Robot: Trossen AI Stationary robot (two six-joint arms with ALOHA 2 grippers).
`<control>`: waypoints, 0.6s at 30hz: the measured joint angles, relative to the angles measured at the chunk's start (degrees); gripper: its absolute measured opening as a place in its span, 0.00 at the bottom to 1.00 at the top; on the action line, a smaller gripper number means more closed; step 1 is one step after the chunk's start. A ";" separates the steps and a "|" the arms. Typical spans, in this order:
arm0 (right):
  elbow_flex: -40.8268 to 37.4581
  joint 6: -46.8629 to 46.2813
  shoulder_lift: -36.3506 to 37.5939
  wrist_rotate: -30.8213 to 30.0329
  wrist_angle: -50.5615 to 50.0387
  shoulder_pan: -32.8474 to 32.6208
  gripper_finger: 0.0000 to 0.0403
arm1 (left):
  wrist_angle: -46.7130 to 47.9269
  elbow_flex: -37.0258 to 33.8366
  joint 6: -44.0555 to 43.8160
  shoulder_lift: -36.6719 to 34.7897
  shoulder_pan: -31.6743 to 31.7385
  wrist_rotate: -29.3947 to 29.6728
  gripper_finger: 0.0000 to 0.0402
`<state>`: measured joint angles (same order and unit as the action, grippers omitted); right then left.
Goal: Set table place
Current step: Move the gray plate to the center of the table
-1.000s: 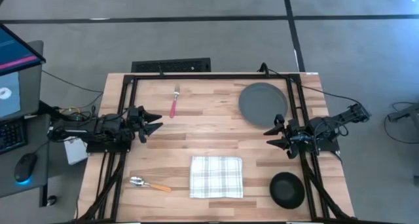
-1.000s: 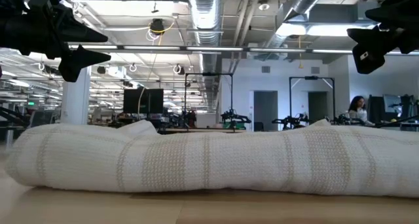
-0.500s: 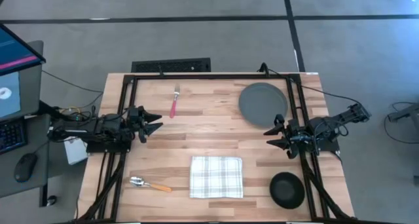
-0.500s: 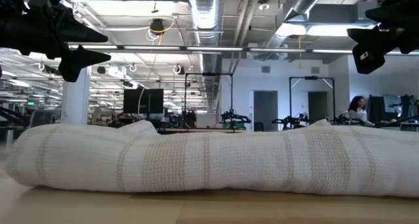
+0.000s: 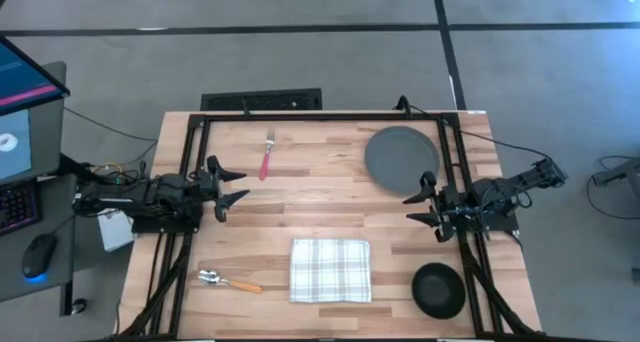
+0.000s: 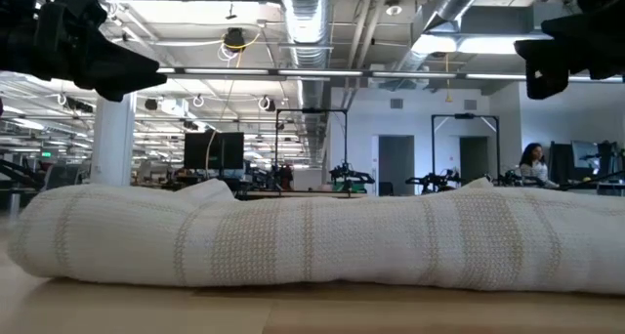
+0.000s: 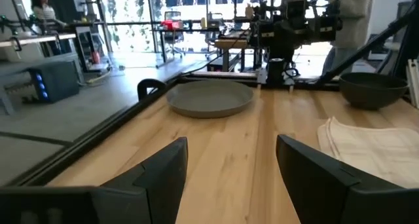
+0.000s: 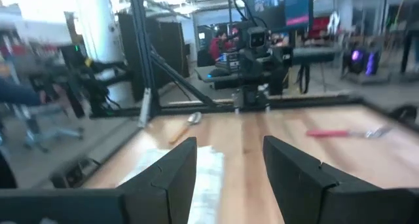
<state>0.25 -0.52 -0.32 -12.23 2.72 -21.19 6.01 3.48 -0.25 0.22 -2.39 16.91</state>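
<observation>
On the wooden table lie a dark grey plate at the far right, a black bowl at the near right, and a checked napkin at the near middle. A pink-handled fork lies at the far left and an orange-handled spoon at the near left. My left gripper is open and empty above the table's left side. My right gripper is open and empty above the right side, between plate and bowl. The napkin fills the lower part of the low view.
A black rail frame runs round the table, with rails along both sides beside the arms. A desk with a screen and a mouse stands left of the table. A person sits far off in the room behind.
My left gripper has turned about its wrist, so that its two fingers stand differently in the low view. My right gripper has turned slightly. The plate, bowl, napkin, fork and spoon lie where they were.
</observation>
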 joint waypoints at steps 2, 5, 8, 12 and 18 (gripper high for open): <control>0.00 1.92 0.00 0.03 0.00 0.20 0.50 | -0.03 -0.02 -0.49 0.01 0.00 0.00 0.56; 0.01 2.02 0.00 0.08 0.00 0.33 0.50 | -0.32 -0.02 -1.91 -0.01 0.00 0.00 0.56; 0.02 2.02 0.00 0.13 0.00 0.33 0.50 | -0.54 -0.06 -3.56 -0.01 0.00 0.00 0.56; 0.01 2.02 0.00 0.13 0.00 0.33 0.50 | -0.58 -0.06 -4.81 -0.02 0.00 -0.02 0.56; 0.02 2.04 0.00 0.13 0.00 0.33 0.50 | -0.62 -0.06 -4.90 -0.01 0.00 -0.02 0.56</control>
<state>0.27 1.52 -0.32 -12.10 2.72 -20.86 5.39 3.42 -5.15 0.21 -2.39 16.88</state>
